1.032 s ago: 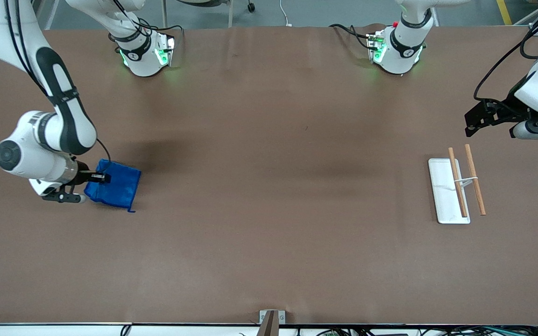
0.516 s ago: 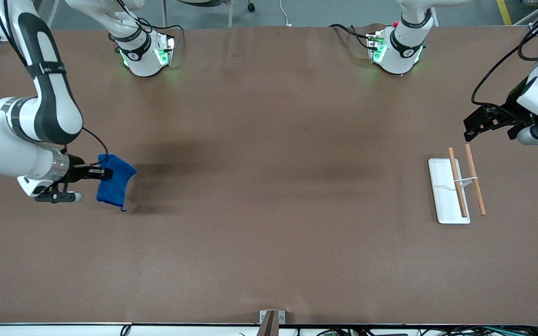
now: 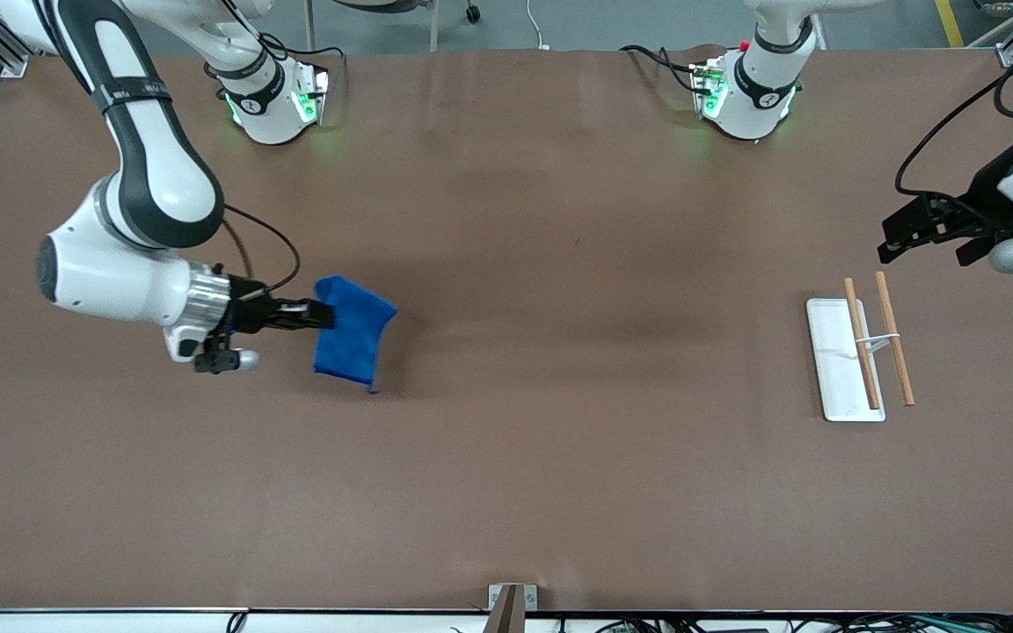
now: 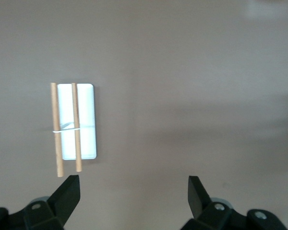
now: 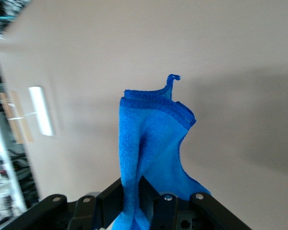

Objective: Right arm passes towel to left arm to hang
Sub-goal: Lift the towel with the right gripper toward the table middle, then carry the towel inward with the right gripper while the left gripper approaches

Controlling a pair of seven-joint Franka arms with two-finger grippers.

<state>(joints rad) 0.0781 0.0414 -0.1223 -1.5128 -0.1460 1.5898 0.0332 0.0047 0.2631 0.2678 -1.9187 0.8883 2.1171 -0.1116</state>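
The bright blue towel (image 3: 352,338) hangs folded in the air from my right gripper (image 3: 324,314), which is shut on its upper edge above the brown table toward the right arm's end. In the right wrist view the towel (image 5: 149,143) runs up from between the closed jaws, with its short loop (image 5: 172,79) at the free corner. My left gripper (image 3: 907,234) is open and empty, held in the air at the left arm's end of the table, above and beside the rack. In the left wrist view my left gripper (image 4: 133,184) has its fingers wide apart over bare table.
A white rack base (image 3: 836,360) with two wooden rods (image 3: 894,349) stands on the table toward the left arm's end; it also shows in the left wrist view (image 4: 85,120). A metal bracket (image 3: 511,602) sits at the table's near edge.
My right gripper has lifted the towel off the table and carried it toward the middle of the table. The towel now hangs folded. My left gripper has shifted only slightly.
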